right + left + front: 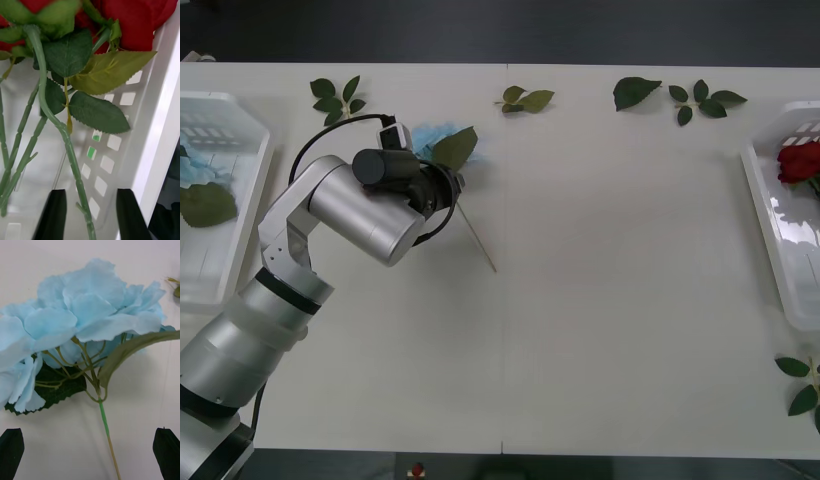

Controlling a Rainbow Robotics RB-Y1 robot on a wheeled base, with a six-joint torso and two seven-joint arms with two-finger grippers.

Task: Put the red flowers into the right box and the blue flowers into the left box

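Left gripper [90, 453] jaws spread over blue flower [75, 326] on surface [600, 300]; right gripper [92, 215] jaws apart over red flowers [135, 22] in right box [165, 112].

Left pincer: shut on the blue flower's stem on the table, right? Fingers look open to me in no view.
Not shut. The left wrist view shows the left pincer open, its black fingers at the two corners with the blue flower's stem lying between them, untouched. The flower does lie on the table.
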